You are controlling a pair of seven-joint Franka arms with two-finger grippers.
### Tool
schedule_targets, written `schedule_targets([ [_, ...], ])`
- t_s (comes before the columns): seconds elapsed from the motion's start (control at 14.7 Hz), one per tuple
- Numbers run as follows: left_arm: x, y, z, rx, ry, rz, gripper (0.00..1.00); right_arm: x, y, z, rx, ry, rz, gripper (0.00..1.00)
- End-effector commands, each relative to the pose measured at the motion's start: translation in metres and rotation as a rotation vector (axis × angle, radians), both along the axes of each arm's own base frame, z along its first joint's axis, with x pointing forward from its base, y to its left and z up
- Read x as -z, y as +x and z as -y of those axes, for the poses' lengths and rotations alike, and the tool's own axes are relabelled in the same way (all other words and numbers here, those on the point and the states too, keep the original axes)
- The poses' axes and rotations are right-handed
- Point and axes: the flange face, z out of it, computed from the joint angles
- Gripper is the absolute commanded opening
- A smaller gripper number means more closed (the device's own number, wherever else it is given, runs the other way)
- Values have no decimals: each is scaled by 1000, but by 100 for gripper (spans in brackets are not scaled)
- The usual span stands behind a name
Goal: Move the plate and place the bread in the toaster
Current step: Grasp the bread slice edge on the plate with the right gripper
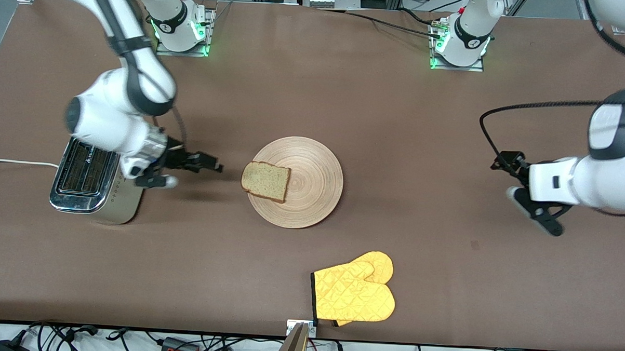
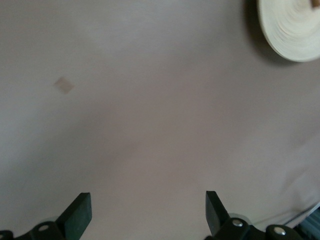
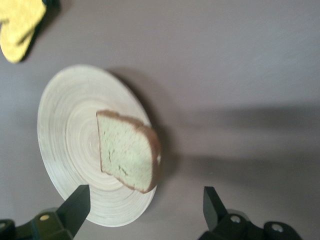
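Note:
The pale wooden plate (image 1: pixel 312 196) lies mid-table, with the bread (image 1: pixel 265 181) flat on its rim toward the right arm's end and slightly overhanging it. The toaster (image 1: pixel 86 175) stands at that end, its slots up. My right gripper (image 1: pixel 214 166) hangs open and empty between toaster and plate. In the right wrist view the gripper (image 3: pixel 146 200) has the bread (image 3: pixel 127 152) and plate (image 3: pixel 70 130) just ahead of its fingertips. My left gripper (image 1: pixel 533 212) is open and empty over bare table toward the left arm's end. The left wrist view shows the gripper (image 2: pixel 148 205) and the plate's edge (image 2: pixel 290 30).
A yellow oven mitt (image 1: pixel 355 291) lies near the table edge closest to the front camera, nearer than the plate, and shows as the mitt (image 3: pixel 17 25) in the right wrist view. The toaster's white cord (image 1: pixel 11 162) runs off the table's end.

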Motion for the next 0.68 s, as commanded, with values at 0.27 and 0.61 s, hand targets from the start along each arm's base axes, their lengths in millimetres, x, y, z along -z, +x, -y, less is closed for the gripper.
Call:
schedule_targets([
  [0.27,-77,-68,-15,-391,192,133,100,72,-16,-17,-99,105,134,100],
  [0.61,-95,-104,-44,-470,178,294,100,93,-13,-15,-108,158,169,100],
])
